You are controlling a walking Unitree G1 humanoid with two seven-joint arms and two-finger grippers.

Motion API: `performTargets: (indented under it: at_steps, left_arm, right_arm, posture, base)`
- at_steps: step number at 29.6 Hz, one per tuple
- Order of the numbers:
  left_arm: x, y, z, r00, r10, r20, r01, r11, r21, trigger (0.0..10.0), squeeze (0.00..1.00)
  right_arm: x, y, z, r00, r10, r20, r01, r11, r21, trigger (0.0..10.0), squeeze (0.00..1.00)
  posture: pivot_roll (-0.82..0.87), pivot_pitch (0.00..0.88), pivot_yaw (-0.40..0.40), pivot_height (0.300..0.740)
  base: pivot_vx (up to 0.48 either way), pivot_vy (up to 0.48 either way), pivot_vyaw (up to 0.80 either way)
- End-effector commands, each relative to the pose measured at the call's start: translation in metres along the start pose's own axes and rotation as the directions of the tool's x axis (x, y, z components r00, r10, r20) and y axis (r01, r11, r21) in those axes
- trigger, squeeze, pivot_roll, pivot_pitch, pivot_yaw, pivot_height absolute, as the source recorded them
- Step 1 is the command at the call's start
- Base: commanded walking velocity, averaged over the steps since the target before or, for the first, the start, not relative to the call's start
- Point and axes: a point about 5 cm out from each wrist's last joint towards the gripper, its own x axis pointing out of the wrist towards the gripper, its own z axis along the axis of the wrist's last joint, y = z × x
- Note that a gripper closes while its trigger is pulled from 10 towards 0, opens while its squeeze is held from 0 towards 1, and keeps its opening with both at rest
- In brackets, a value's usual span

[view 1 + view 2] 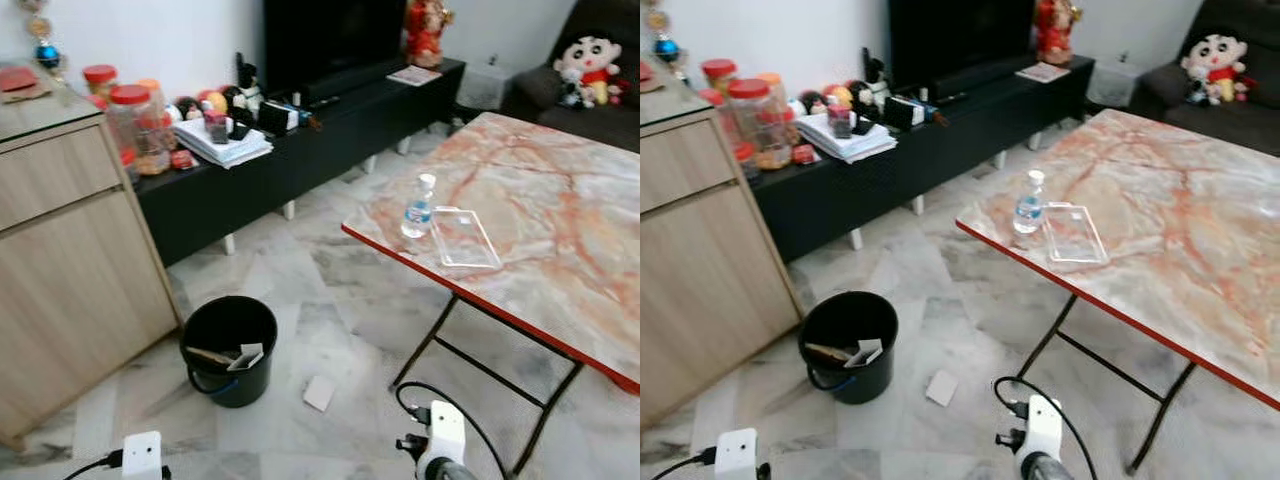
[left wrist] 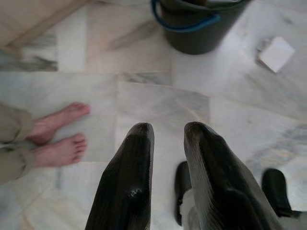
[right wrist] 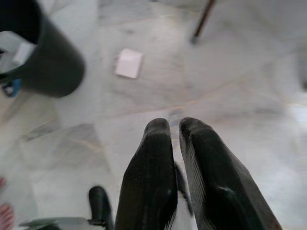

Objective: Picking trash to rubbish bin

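Observation:
A black bin point(image 1: 229, 350) with a blue handle stands on the marble floor and holds some scraps. A white piece of paper point(image 1: 319, 392) lies on the floor just right of it, and shows as white paper point(image 3: 128, 63) in the right wrist view. On the marble-patterned table point(image 1: 560, 250) stand a small plastic bottle point(image 1: 420, 206) and a clear plastic tray point(image 1: 464, 237). My left gripper point(image 2: 169, 132) hangs low over the floor near the bin point(image 2: 192, 28), its fingers a little apart and empty. My right gripper point(image 3: 175, 125) also hangs low, shut and empty.
A wooden cabinet point(image 1: 70, 260) stands at the left. A black TV bench point(image 1: 300, 150) with jars and books runs along the wall. The folding table's legs point(image 1: 540, 400) reach the floor at the right. A person's bare feet point(image 2: 57, 136) stand close behind my left side.

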Motion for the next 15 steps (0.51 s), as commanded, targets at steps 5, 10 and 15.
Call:
performTargets:
  at_steps: [5, 10, 15]
  left_arm:
    - [-0.001, -0.018, -0.003, 0.999, -0.027, -0.019, 0.027, 1.0, -0.013, 10.0, 0.0]
    - [-0.003, -0.021, -0.011, 0.998, -0.04, -0.041, 0.04, 0.999, -0.004, 10.0, 0.0]
    - [-0.003, -0.018, -0.01, 0.999, -0.029, -0.042, 0.03, 0.999, 0.024, 10.0, 0.0]
  right_arm:
    - [-0.002, -0.021, 0.015, 0.998, -0.047, 0.045, 0.047, 0.999, 0.004, 10.0, 0.0]
    - [-0.004, -0.03, 0.018, 0.995, -0.08, 0.058, 0.079, 0.996, 0.031, 10.0, 0.0]
    - [-0.004, -0.028, 0.012, 0.997, -0.071, 0.04, 0.07, 0.997, 0.022, 10.0, 0.0]
  posture:
    - [0.02, 0.0, -0.088, 0.74]
    - [-0.01, 0.0, -0.086, 0.74]
    - [0.02, 0.0, -0.089, 0.74]
  base:
    - [0.0, 0.0, -0.8]
    - [0.0, 0.0, -0.8]
    - [0.0, 0.0, -0.8]
